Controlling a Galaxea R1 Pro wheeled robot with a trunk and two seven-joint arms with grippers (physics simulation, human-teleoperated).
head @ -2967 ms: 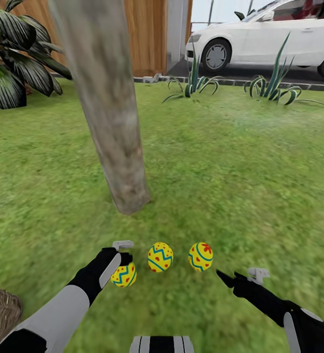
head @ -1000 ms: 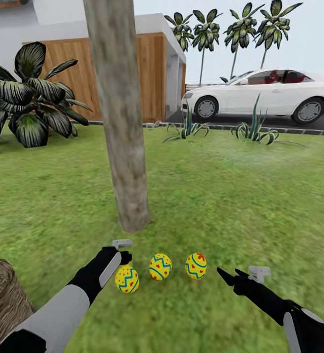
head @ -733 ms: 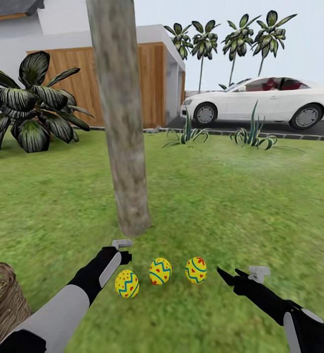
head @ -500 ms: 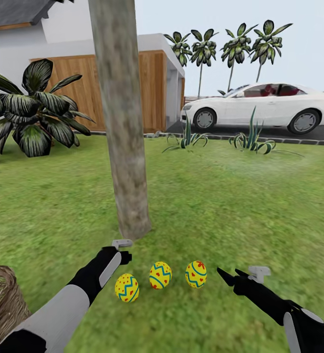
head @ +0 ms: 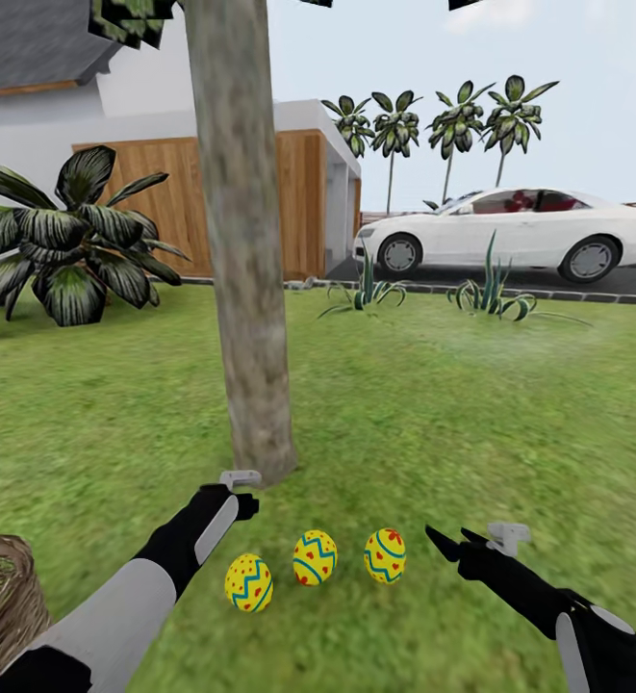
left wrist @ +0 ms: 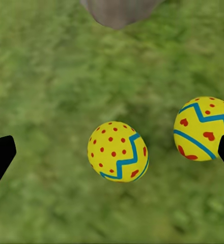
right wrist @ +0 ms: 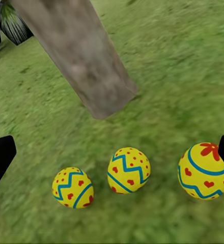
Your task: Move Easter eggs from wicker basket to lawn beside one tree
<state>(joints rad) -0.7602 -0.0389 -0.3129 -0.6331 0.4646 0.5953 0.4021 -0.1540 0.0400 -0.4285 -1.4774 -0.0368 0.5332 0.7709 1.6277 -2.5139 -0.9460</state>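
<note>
Head camera has tilted up since earlier; eggs unmoved. Left gripper [head: 243, 493] spread, empty, above leftmost egg [head: 248, 582]. Right gripper [head: 448, 540] spread, empty. Three Easter eggs [head: 315, 557] in row on lawn [head: 452, 414], near tree [head: 245, 289] base. Wicker basket [head: 0, 597] at left edge.

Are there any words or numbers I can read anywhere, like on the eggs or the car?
None: no words or numbers can be read in these pictures.
The three eggs carry only painted red dots, hearts, flowers and blue zigzags, no letters.
The white car shows no plate or badge that can be read.
The wooden wall and the basket bear no text.
</note>
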